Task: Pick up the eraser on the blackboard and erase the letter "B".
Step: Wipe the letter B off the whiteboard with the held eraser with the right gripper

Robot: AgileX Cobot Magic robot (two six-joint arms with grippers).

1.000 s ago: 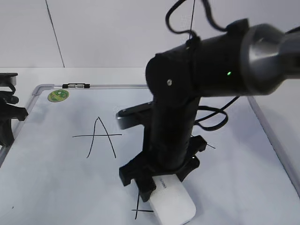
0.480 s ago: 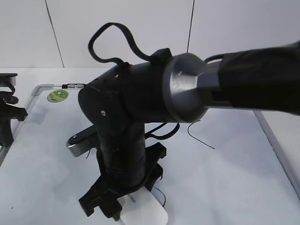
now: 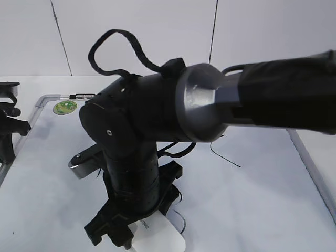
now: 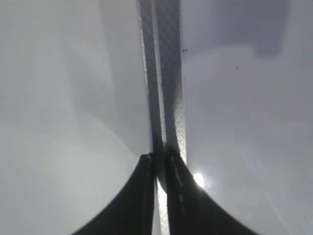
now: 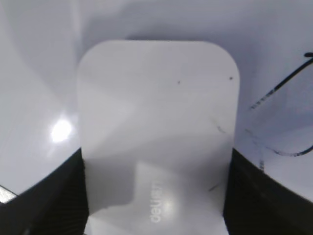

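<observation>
Eraser (image 5: 156, 132) position: flat on the whiteboard (image 3: 262, 210), near the lower edge of the exterior view, clamped between the two dark fingers of the right gripper (image 3: 139, 233). In the right wrist view the fingers (image 5: 44, 196) press against both long sides of the white block, and its grey lettering faces up. Thin black marker strokes (image 5: 279, 122) lie on the board surface just beside the eraser, on the right of that view; which letter they belong to cannot be told. The right arm (image 3: 184, 110) covers most of the board centre in the exterior view. A further curved black stroke (image 3: 223, 155) shows to the right of the arm. The green round sticker (image 3: 65, 107) sits near the far left corner of the board.

Left gripper (image 4: 160, 196): fingers pressed together, nothing between them, positioned over the grey frame (image 4: 164, 73) of the board.
</observation>
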